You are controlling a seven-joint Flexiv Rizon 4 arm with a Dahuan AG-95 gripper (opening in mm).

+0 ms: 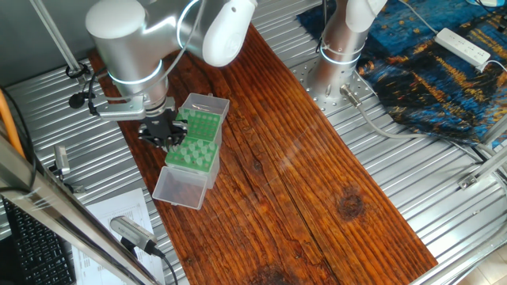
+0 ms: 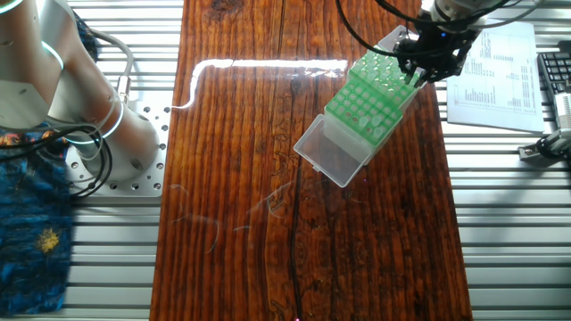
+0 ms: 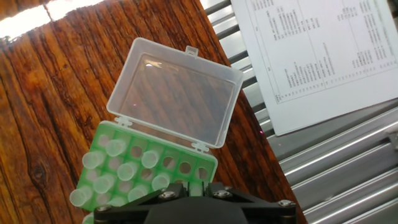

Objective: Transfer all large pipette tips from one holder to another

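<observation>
Large pipette tips [image 3: 118,171]: pale translucent cones, upright in rows in green rack [image 3: 205,163], clear lid [image 3: 174,90] open

Nothing here is legible to me. The white printed paper sheet [image 3: 323,56] lying on the ribbed metal surface beside my brown wooden bench [image 3: 56,81] carries columns of small black print, a table of rows and figures, but the characters are too fine to make out in the hand view or in either fixed view.
</observation>
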